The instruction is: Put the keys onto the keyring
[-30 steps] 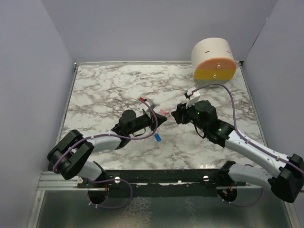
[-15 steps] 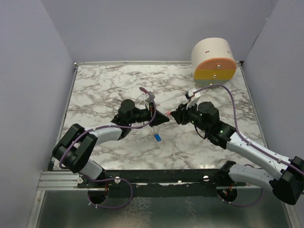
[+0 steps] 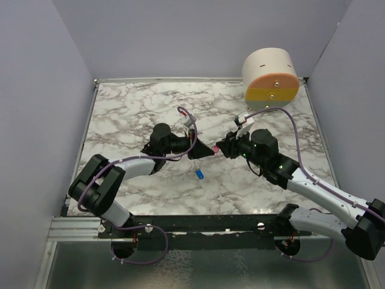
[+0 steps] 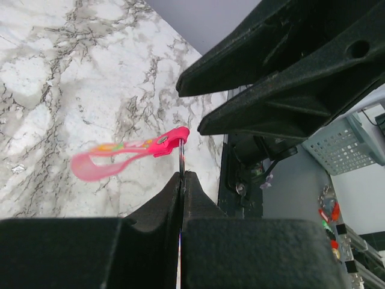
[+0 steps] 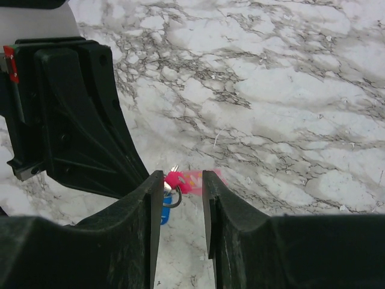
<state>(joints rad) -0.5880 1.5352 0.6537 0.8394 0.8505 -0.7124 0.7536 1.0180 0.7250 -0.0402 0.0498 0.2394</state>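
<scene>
My left gripper [image 3: 203,150] is shut on the thin wire ring of the keyring [image 4: 181,158], held above the table. Its pink tag [image 4: 120,158] sticks out sideways from the ring. The right gripper [image 3: 221,147] faces it tip to tip. In the right wrist view its jaws [image 5: 181,174] stand a little apart, with the pink tag [image 5: 191,179] and the ring between them; the left finger [image 5: 150,198] is close beside the tag's clip. The blue-headed key [image 3: 198,174] lies on the marble below both grippers and peeks out behind that finger [image 5: 165,214].
A round cream and orange drum [image 3: 271,75] stands at the back right corner of the marble table [image 3: 132,114]. Grey walls close in the left, back and right sides. A grey basket [image 4: 343,144] shows beyond the table in the left wrist view.
The left gripper has lifted and turned the keyring toward the right gripper. The right jaws have narrowed around the pink tag. The blue key has stayed where it lay.
</scene>
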